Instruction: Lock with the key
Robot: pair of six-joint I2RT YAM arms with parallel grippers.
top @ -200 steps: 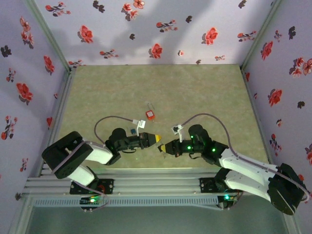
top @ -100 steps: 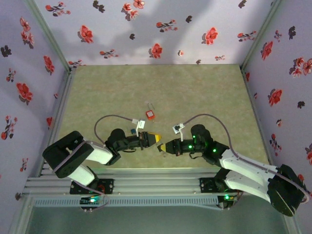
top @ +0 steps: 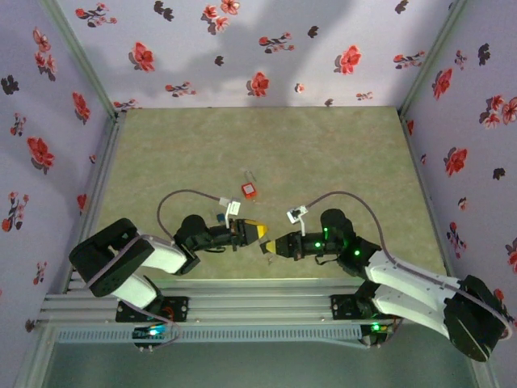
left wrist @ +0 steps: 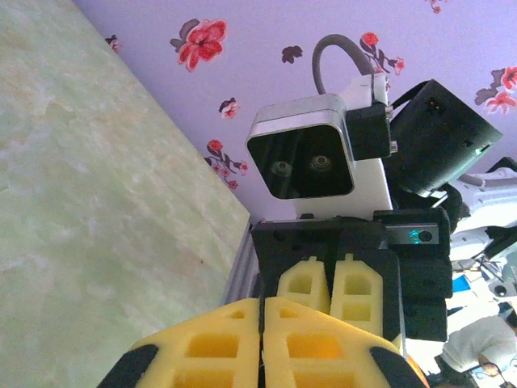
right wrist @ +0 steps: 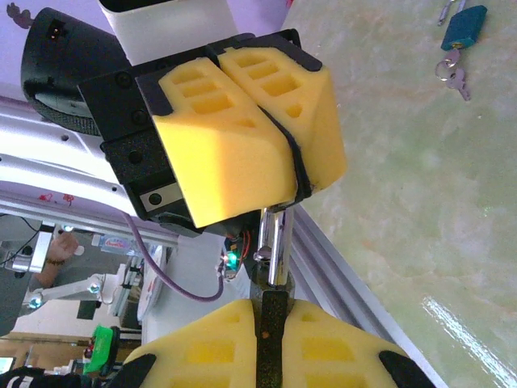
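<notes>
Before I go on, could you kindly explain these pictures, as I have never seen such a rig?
A left arm and a right arm are bolted to a table, each ending in a two-finger gripper. One picture looks down from above; the others come from a camera on each wrist. On the table lie a red padlock and a blue padlock. The right gripper is shut on a black padlock; the left gripper, also shut, has its tips at the shackle.
</notes>
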